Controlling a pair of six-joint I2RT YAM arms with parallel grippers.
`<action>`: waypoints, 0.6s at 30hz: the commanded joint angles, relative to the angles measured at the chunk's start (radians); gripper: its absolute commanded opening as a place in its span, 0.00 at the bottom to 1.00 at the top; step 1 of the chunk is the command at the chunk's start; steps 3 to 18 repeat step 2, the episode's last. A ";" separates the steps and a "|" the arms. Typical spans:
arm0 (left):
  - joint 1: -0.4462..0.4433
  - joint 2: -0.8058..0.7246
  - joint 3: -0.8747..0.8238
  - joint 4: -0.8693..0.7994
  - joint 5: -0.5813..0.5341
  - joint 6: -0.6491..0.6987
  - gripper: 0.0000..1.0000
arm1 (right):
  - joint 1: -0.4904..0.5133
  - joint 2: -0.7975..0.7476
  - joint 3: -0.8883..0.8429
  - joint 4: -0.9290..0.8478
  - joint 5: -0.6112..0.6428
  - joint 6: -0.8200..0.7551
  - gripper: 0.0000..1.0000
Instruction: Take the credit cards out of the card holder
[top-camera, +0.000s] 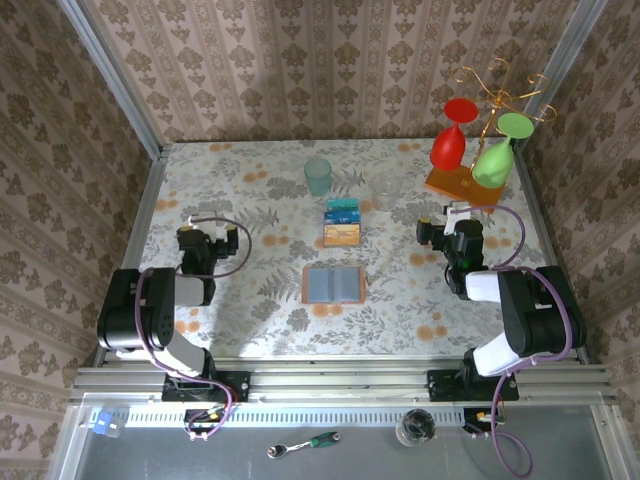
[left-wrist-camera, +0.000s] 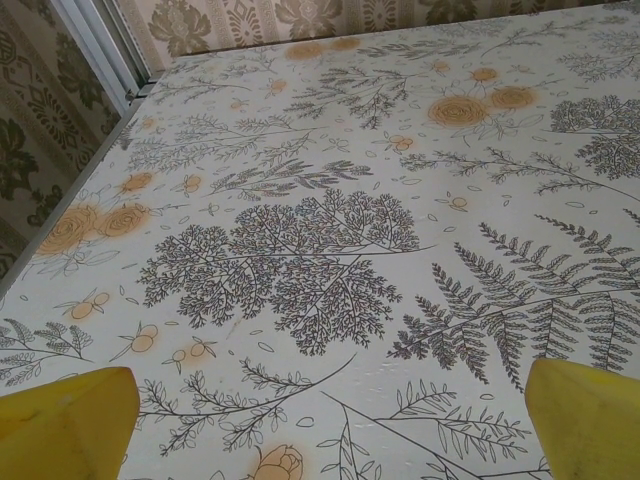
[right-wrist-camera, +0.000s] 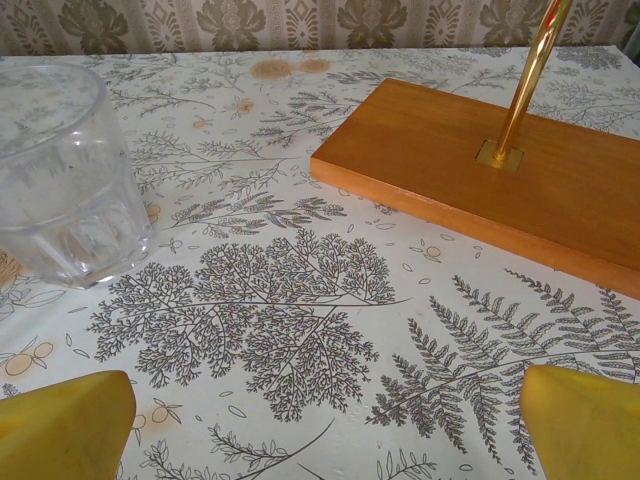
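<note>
Flat card holder (top-camera: 332, 284), opened (grey-blue inside); thin rectangular credit cards (top-camera: 342, 234) nearby.

From my station I see the table (top-camera: 250, 320) covered in a pale cloth printed with ferns and orange flowers. The card holder (top-camera: 332, 284) lies open and flat near its middle. Just beyond it lies the orange-tan card (top-camera: 342, 234), and just behind that the blue-teal card (top-camera: 342, 210). Farther back stand a teal cup (top-camera: 318, 176) and a clear glass (top-camera: 384, 190). An orange wooden rack base (top-camera: 455, 186) sits at the far right.
</note>
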 joint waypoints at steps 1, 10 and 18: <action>0.002 0.004 0.014 0.018 0.004 0.017 1.00 | -0.008 0.011 -0.004 0.028 -0.019 0.005 1.00; 0.003 0.004 0.014 0.018 0.004 0.017 1.00 | -0.007 0.008 -0.006 0.031 -0.019 0.005 1.00; 0.003 0.004 0.014 0.018 0.004 0.017 1.00 | -0.007 0.008 -0.006 0.031 -0.019 0.005 1.00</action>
